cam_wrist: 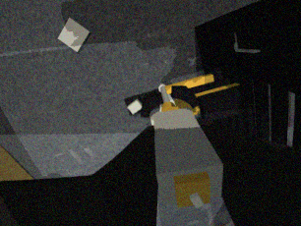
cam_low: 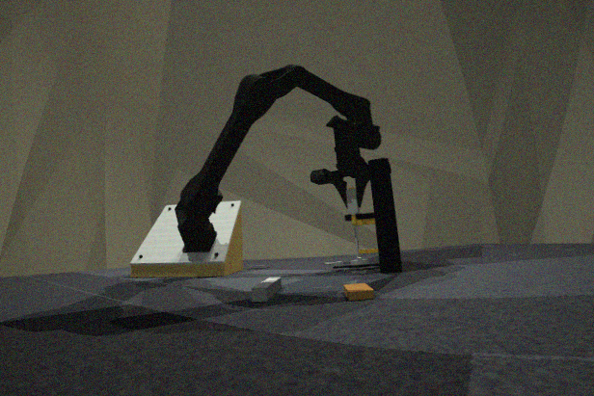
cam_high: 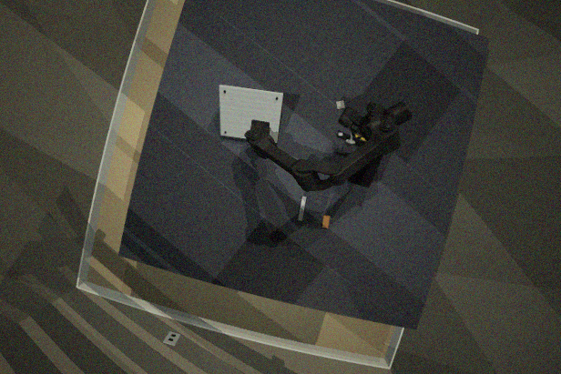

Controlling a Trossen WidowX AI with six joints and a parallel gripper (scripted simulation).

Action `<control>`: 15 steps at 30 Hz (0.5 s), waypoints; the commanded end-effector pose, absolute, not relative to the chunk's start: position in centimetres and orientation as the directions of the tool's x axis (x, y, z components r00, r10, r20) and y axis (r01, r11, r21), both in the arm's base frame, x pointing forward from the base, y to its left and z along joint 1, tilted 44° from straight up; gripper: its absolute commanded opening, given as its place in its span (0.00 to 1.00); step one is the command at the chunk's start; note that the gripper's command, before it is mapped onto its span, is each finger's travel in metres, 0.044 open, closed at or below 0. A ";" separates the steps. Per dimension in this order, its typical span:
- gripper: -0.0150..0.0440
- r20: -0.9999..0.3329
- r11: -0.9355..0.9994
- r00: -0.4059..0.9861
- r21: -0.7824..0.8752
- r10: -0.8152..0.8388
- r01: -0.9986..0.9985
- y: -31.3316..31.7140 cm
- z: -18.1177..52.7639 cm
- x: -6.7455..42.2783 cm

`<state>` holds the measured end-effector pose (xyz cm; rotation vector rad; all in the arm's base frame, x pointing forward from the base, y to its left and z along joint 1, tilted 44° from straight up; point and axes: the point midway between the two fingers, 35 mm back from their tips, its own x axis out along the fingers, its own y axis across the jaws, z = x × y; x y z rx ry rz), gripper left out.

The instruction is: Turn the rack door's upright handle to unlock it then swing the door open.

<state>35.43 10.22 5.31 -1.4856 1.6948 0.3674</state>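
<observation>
My tool is clamped on the pale upright handle, right of centre in the exterior view, beside a tall black post. A small orange block and a pale grey bar lie apart on the dark blue-grey surface, low in that frame.

dark table | 1 orange block | 1 pale bar, near block

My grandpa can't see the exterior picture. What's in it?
A black robot arm bends over, its hand gripping an upright pale handle beside a black post; an orange block lies in front.
</observation>
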 end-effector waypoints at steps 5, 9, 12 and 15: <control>0.28 -0.729 -0.038 0.044 -0.025 -0.683 -0.999 10.0 5.3 35.4; 0.28 -0.729 -0.091 0.044 0.025 -0.683 -0.995 10.0 5.3 35.4; 0.28 -0.729 -0.091 0.044 0.025 -0.683 -0.995 10.0 5.3 35.4; 0.28 -0.729 -0.091 0.044 0.025 -0.683 -0.995 10.0 5.3 35.4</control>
